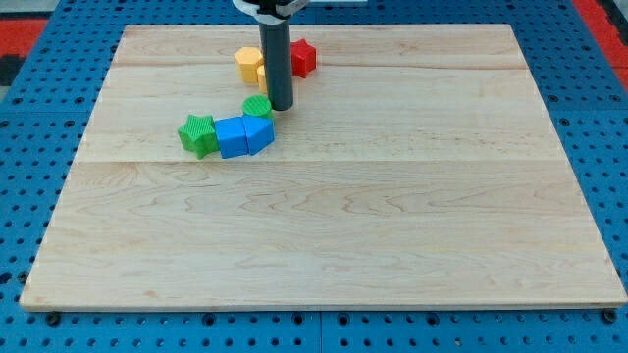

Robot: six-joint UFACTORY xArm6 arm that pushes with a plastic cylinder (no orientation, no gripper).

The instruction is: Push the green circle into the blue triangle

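The green circle [257, 106] lies left of centre in the upper part of the wooden board [324, 235]. It touches the top of the blue triangle [259, 131] just below it. My tip [281, 107] stands right beside the green circle, on its right edge. A blue cube [233, 137] touches the blue triangle on its left.
A green star [197, 133] sits against the blue cube's left side. A yellow hexagon [249, 65] lies above, with another yellow block [263, 80] partly hidden behind the rod. A red star [303, 58] is at the rod's right. A blue perforated table surrounds the board.
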